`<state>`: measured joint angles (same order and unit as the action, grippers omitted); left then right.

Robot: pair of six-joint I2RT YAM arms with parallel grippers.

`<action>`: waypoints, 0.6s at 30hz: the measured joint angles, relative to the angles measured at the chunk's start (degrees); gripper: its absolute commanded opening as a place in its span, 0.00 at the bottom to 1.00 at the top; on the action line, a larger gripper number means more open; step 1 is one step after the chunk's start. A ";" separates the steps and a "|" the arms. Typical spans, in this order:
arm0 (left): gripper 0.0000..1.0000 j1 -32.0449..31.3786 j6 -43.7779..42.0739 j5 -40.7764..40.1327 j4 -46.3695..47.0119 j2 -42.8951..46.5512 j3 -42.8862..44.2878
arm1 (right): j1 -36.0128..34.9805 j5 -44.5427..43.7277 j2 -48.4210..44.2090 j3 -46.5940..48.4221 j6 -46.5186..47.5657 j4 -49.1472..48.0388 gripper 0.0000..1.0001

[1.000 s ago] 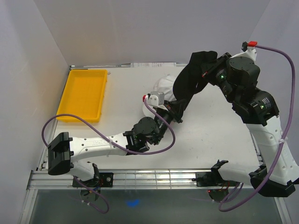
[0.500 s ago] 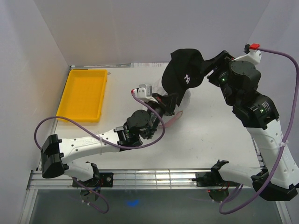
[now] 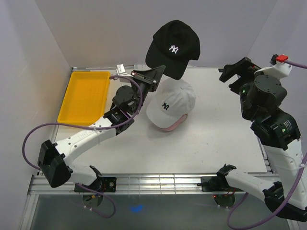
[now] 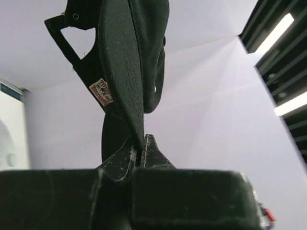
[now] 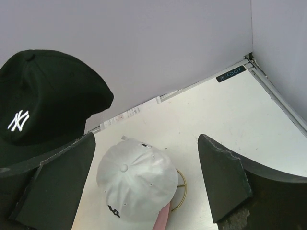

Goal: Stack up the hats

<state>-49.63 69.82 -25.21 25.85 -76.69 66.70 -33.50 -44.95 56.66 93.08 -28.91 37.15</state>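
Note:
My left gripper (image 3: 160,71) is shut on the brim edge of the black hat (image 3: 172,47) and holds it high above the table's back. In the left wrist view the brim (image 4: 125,81) rises from between the pinched fingertips (image 4: 149,149). Below it a white hat (image 3: 171,101) sits on a pink hat (image 3: 174,125), of which only the brim shows. My right gripper (image 3: 230,74) is open and empty, off to the right of the hats. Its wrist view looks down on the white hat (image 5: 136,179), the pink brim (image 5: 162,218) and the black hat (image 5: 43,100).
A yellow tray (image 3: 86,96) lies at the back left of the table. A gold wire stand (image 5: 181,190) shows under the stacked hats. White walls close in the back and both sides.
The right gripper opened, let go of the black hat and drew back to the right. The left arm swung left and raised the black hat above the white one.

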 measured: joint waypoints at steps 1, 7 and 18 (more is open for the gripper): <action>0.00 1.05 3.82 1.64 0.31 -0.44 0.00 | 0.02 0.13 0.04 0.02 0.55 -0.13 0.93; 0.00 4.57 19.61 11.26 2.89 -4.39 -2.54 | 0.07 4.28 3.48 1.14 4.35 -0.13 0.95; 0.00 6.91 27.69 19.87 6.93 -4.87 -12.35 | 0.52 21.35 10.12 7.06 8.63 0.20 0.96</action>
<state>-42.72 97.51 -5.34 32.77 -81.56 54.35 -32.97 -23.59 66.78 100.14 -20.27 37.34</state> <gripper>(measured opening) 0.060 0.957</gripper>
